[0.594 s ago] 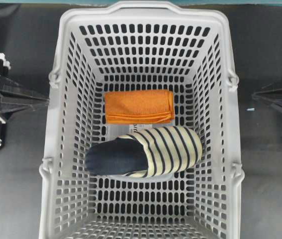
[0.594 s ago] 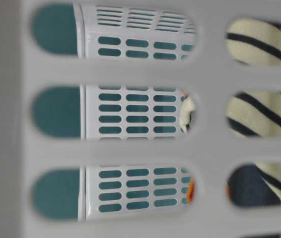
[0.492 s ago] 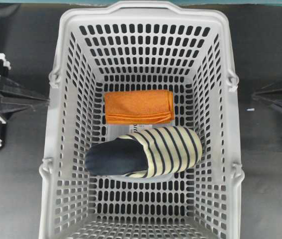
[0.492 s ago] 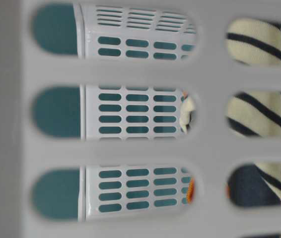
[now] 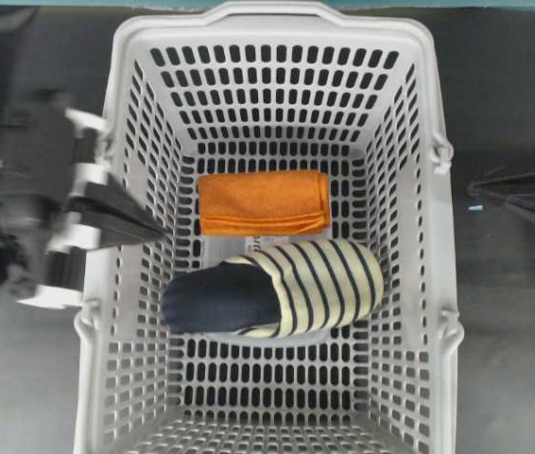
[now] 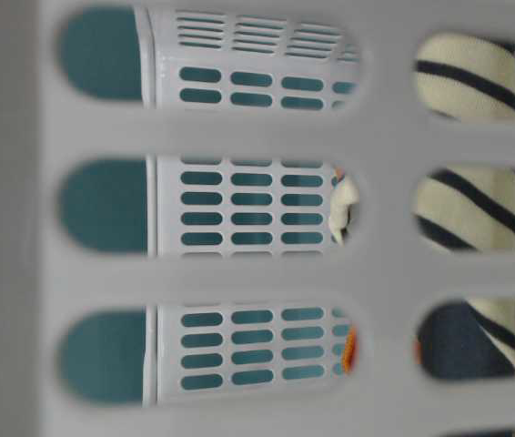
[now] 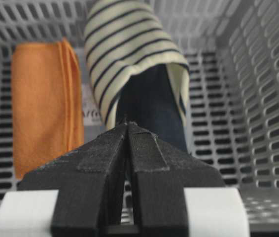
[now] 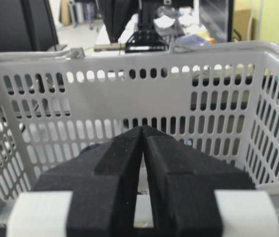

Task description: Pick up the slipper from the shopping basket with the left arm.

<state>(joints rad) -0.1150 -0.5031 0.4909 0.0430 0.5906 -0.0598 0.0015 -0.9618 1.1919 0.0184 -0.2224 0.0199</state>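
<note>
The slipper (image 5: 277, 287) lies on a pale plastic package in the shopping basket (image 5: 267, 24), cream upper with navy stripes to the right, dark navy insole to the left. It also shows in the left wrist view (image 7: 134, 69) and in the table-level view (image 6: 467, 209). My left gripper (image 5: 159, 230) is shut and empty, above the basket's left wall, its tips pointing toward the slipper's open heel. In the left wrist view the gripper (image 7: 127, 123) points at the navy insole. My right gripper (image 5: 475, 186) is shut and empty, outside the basket's right wall; it also shows in the right wrist view (image 8: 143, 128).
A folded orange cloth (image 5: 264, 201) lies on the basket floor just behind the slipper, also in the left wrist view (image 7: 43, 103). The basket's tall slotted walls (image 5: 419, 236) surround both items. Dark table (image 5: 513, 331) lies on either side of the basket.
My left arm has swung in from the left edge toward the basket, its tips now over the left wall. The right arm shifted slightly. Slipper and cloth have not moved.
</note>
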